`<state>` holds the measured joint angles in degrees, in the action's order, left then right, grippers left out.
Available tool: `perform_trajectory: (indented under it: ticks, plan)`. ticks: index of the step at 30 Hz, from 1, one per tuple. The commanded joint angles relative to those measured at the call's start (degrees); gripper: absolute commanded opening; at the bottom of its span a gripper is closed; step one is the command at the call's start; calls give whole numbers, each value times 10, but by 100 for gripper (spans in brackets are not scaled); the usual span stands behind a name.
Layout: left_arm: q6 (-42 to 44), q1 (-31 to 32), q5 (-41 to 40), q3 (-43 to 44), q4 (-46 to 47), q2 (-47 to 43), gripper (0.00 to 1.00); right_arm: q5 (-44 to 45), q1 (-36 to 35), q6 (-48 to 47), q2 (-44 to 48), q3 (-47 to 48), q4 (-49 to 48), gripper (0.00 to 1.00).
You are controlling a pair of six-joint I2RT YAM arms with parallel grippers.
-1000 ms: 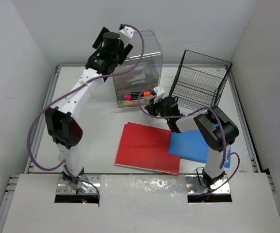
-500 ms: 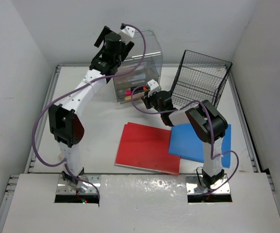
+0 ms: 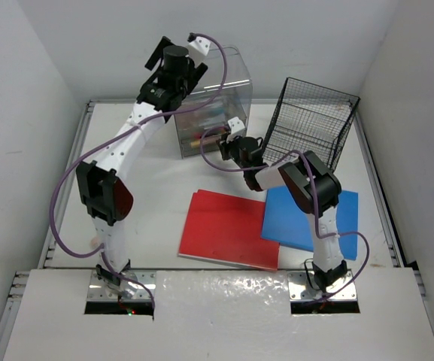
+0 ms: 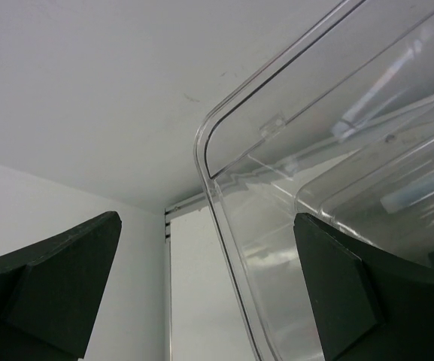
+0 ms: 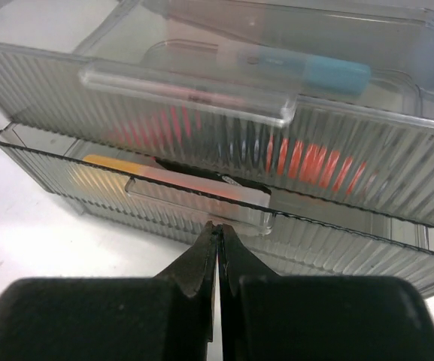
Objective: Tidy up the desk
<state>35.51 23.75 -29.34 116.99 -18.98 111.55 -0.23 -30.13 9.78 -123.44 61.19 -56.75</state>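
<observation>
Right claw (image 5: 218, 230) pinched together at lower drawer handle (image 5: 198, 197) of clear drawer box (image 5: 352, 162); left claw (image 4: 205, 289) spread apart over box's top corner.

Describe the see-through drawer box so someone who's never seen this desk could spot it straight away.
Start at the white desk and look to its far edge, near the middle. There stands a tall clear plastic drawer box, left of the black wire basket in the top view. It is the only see-through thing there, with ribbed drawer fronts and orange and red items showing inside.
</observation>
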Motion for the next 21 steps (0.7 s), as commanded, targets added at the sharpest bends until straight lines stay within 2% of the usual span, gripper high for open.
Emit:
perform_trajectory:
  ticks: [1, 11, 21]
  plan:
    - [-9, 1, -3, 53, -66, -2, 100, 22, 2, 13, -7, 36, -54, 0]
    - [-24, 23, 17, 78, -170, -53, 100, 44, 2, 15, -21, 56, -51, 0]
    - [-30, 25, 5, 73, -207, -89, 100, 58, 2, 25, -10, 37, -38, 0]
